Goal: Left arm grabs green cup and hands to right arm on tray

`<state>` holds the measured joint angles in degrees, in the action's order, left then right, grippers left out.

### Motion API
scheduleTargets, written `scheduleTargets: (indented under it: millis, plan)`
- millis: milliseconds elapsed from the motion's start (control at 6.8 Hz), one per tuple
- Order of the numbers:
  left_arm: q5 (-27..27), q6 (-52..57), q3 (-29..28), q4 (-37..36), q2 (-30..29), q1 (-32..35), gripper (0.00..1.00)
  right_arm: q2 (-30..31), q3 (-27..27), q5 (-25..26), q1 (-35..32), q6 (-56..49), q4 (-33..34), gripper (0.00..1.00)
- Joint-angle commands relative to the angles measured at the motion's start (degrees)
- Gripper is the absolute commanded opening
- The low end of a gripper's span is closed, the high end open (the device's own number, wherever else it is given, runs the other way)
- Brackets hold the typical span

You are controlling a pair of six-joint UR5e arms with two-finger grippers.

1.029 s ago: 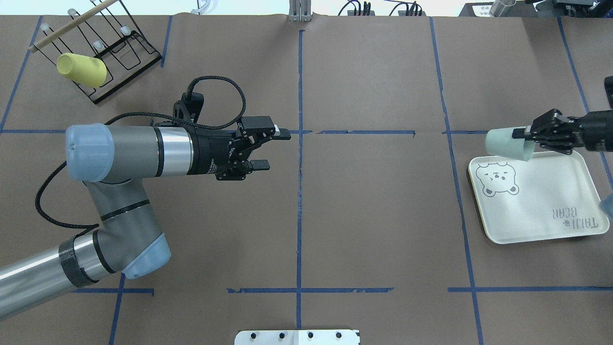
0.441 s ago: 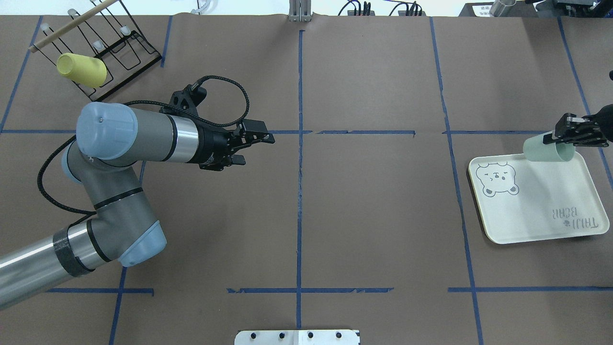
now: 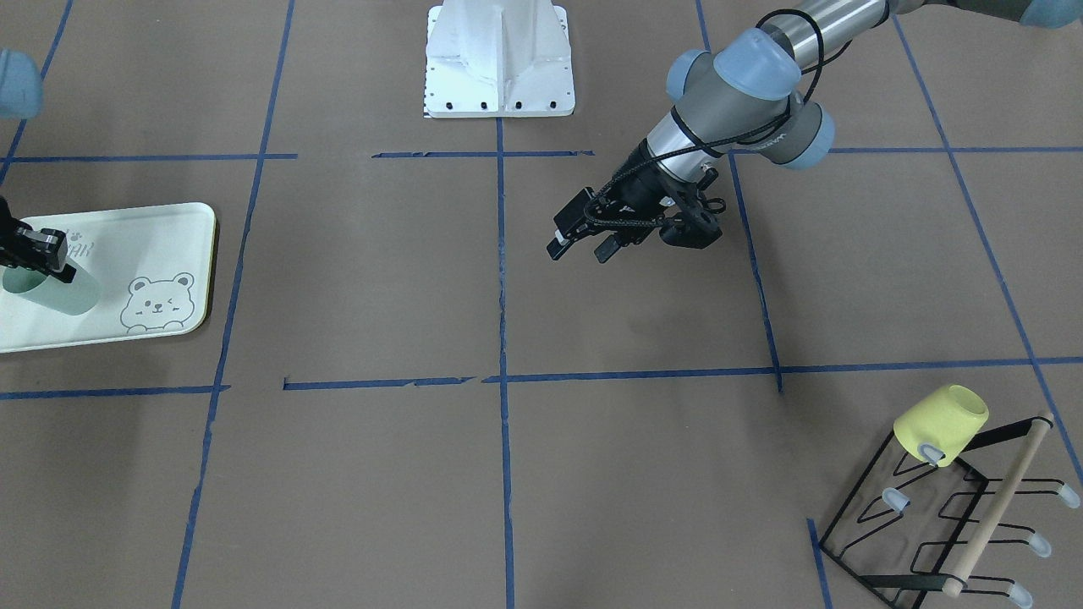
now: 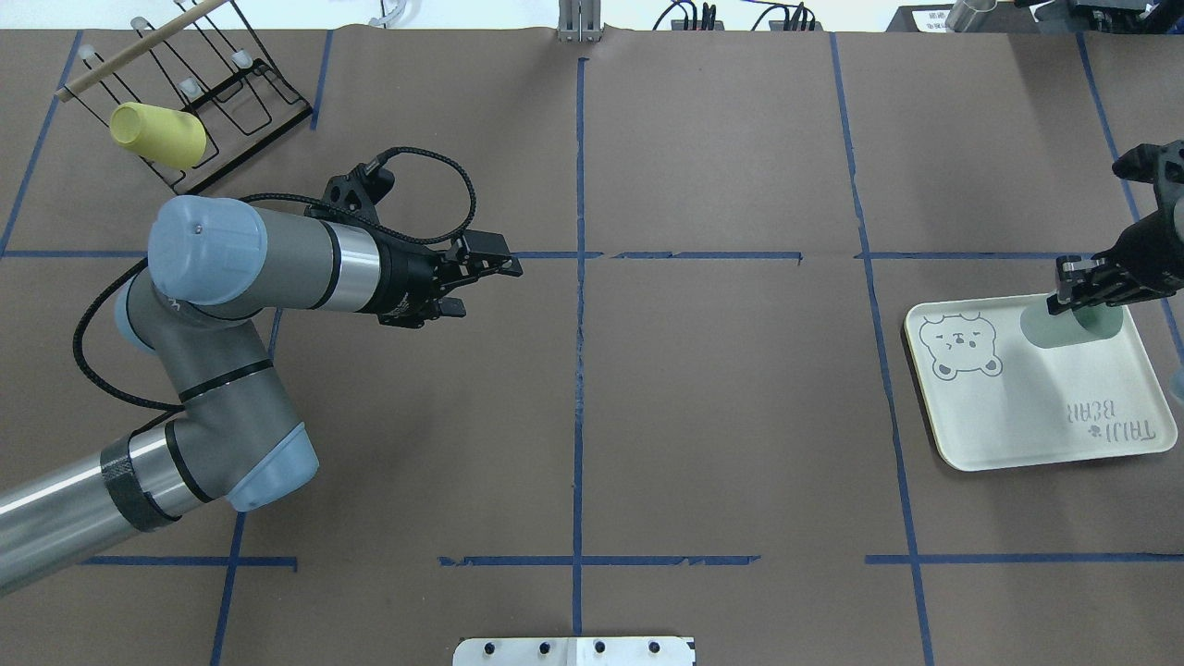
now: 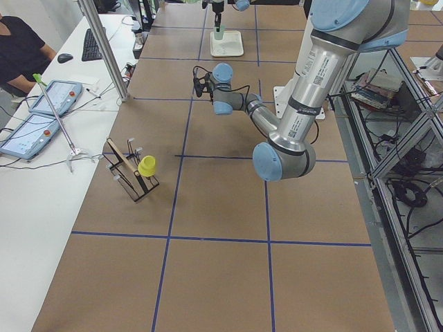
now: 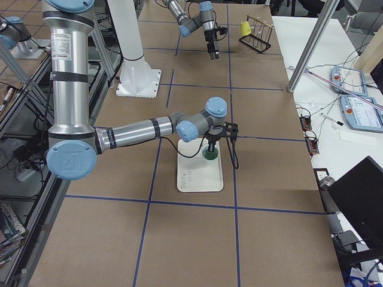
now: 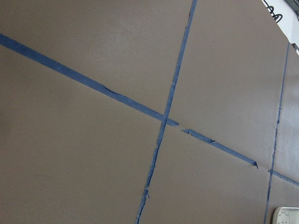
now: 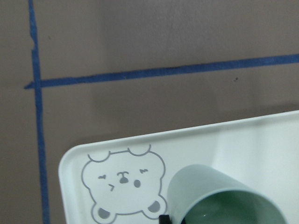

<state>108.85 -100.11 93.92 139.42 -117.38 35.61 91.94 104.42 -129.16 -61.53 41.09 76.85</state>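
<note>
The green cup (image 4: 1073, 326) is a pale mint tumbler, nearly upright with its mouth up, over the far part of the tray (image 4: 1017, 407). My right gripper (image 4: 1078, 294) is shut on the cup's rim. In the front view the cup (image 3: 57, 293) hangs low on the tray (image 3: 161, 245) under the right gripper (image 3: 38, 254); I cannot tell if it touches. The right wrist view shows the cup's mouth (image 8: 219, 198) beside the bear drawing on the tray (image 8: 74, 158). My left gripper (image 4: 490, 289) is open and empty over the table left of centre, just right of centre in the front view (image 3: 578, 251).
A yellow cup (image 4: 157, 136) hangs on a black wire rack (image 4: 231, 92) with a wooden stick at the far left corner. The white robot base (image 3: 499, 59) stands at the near middle edge. Blue tape lines cross the brown table cover.
The right gripper swung the green cup from lying sideways off the tray's far left edge to mouth-up and lower over the tray. The left arm drew back and tilted down.
</note>
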Motion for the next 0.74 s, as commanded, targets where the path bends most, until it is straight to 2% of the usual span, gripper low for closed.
scheduleTargets:
  millis: [0, 588]
  plan:
    - [0.0, 0.6, 0.4, -1.6, 0.0, 0.2, 1.00, 0.8, 1.6, 4.9, 3.8, -7.2, 7.9, 0.00]
    - [-0.2, 0.6, 0.4, -1.6, 0.0, 0.3, 1.00, -0.4, 2.2, 4.3, 5.5, -6.5, 8.1, 0.02]
